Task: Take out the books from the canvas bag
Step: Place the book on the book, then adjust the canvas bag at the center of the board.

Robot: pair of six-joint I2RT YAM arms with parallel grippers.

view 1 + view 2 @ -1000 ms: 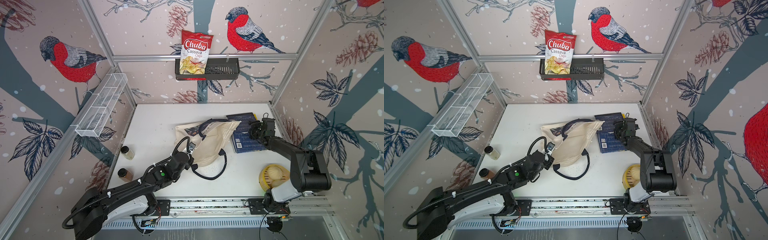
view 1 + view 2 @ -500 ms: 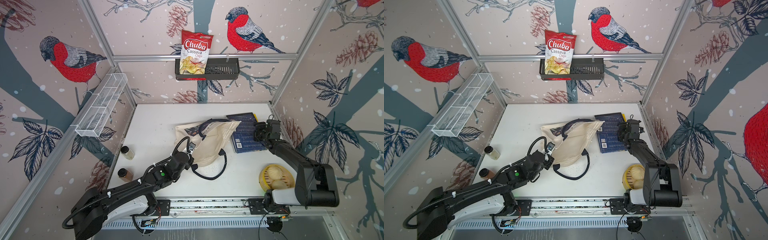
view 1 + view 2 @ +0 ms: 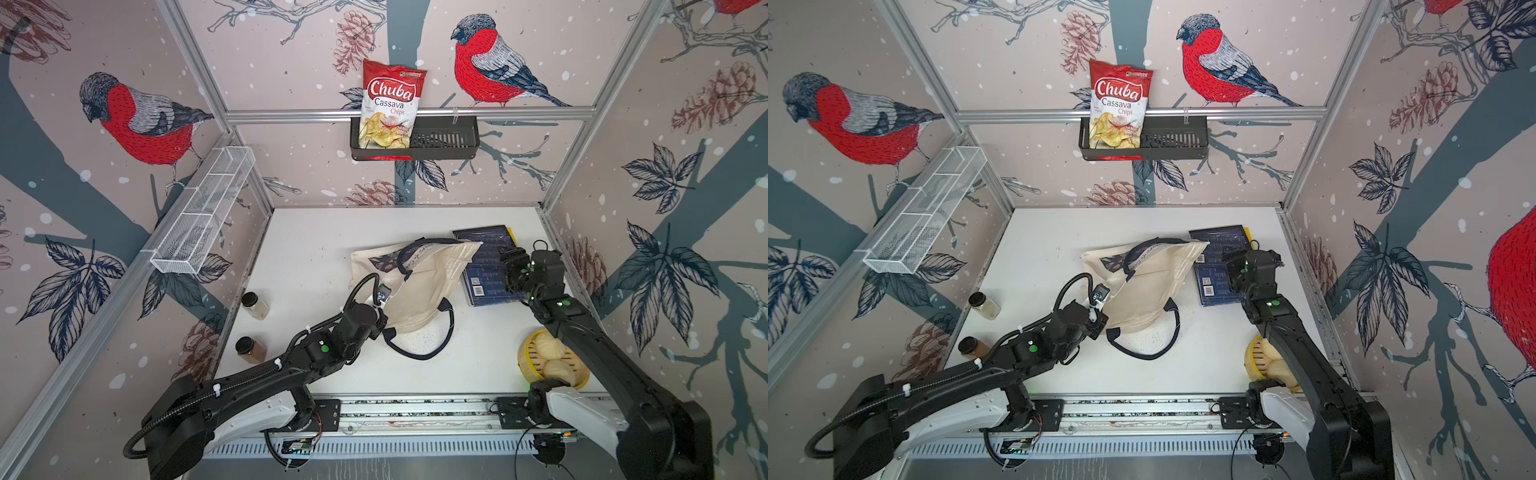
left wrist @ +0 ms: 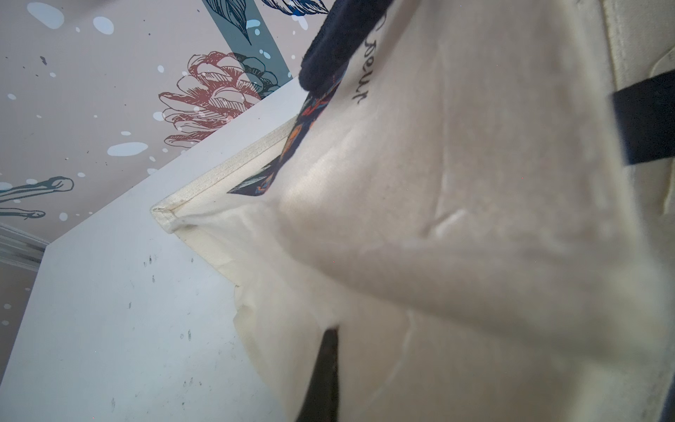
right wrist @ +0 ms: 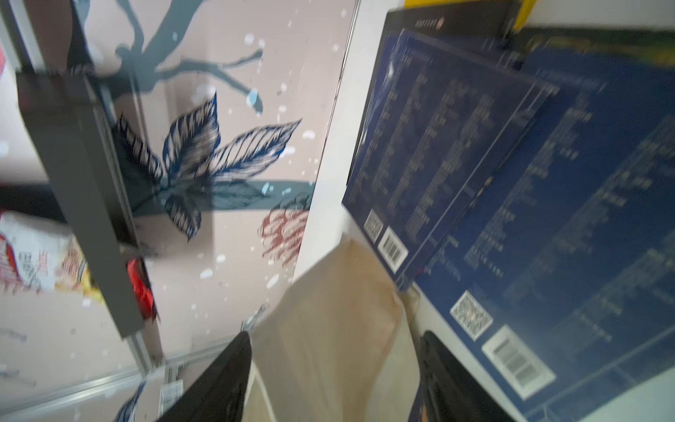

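Since a second ago the right arm has risen: its elbow has swung back toward the near edge of the table (image 3: pixel 324 249), and its forearm now crosses the bamboo steamer of buns (image 3: pixel 540 365), which was clear of it before. The right gripper (image 3: pixel 510 270) has moved higher and hangs over the near right part of the books (image 3: pixel 484 276), its jaws spread wide with nothing between them. In the right wrist view the two dark fingers (image 5: pixel 219 380) stand well apart, a corner of cream cloth shows past them, and the navy covers with white barcode labels lie just beside. The books rest fanned in a flat stack on the table, out of the canvas bag (image 3: pixel 424 282) and touching its right edge, with a yellow book (image 3: pixel 512 237) peeking out at the far corner. The left arm and the bag have not moved. The left gripper (image 3: pixel 381 318) is clamped on the bag's near left edge, holding the cloth raised off the table. One navy strap handle (image 3: pixel 419 354) loops on the table just beside it.
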